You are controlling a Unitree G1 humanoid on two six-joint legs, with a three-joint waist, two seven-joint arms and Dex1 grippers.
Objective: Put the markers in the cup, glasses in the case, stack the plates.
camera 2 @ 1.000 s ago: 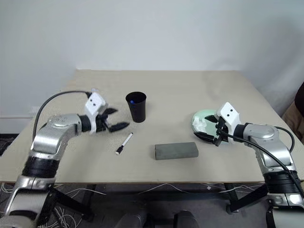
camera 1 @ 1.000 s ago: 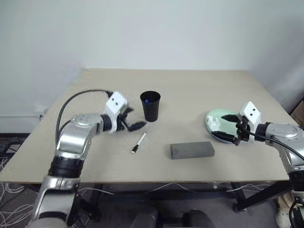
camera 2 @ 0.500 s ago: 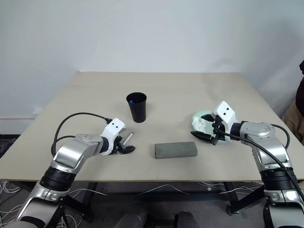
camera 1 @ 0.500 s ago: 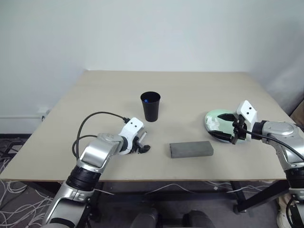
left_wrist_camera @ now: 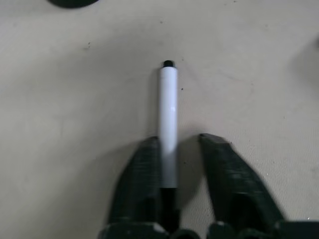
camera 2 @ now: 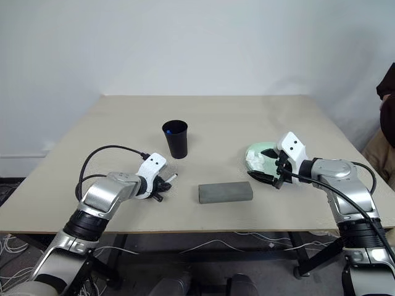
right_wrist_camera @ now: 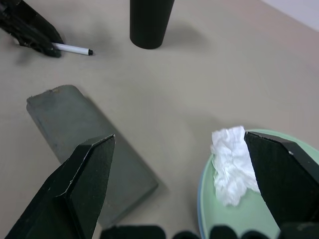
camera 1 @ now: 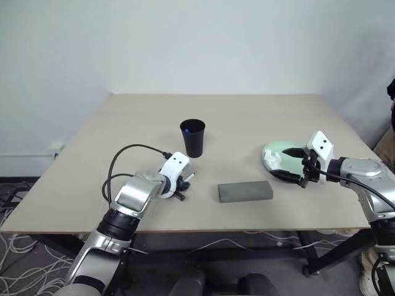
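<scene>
From my remote station, the left gripper [left_wrist_camera: 175, 149] sat low on the bench [camera 1: 259, 117], its black fingers [left_wrist_camera: 142, 169] narrowed around the white marker [left_wrist_camera: 168, 114] but not visibly clamped. The black cup [camera 1: 192, 137], a blue cap inside, stood at about one o'clock from it. At three o'clock lay the closed grey case [camera 1: 245, 191]. The right gripper [right_wrist_camera: 177, 164] hung wide open and empty over the mint plate [right_wrist_camera: 259, 219] holding a crumpled tissue [right_wrist_camera: 229, 167].
</scene>
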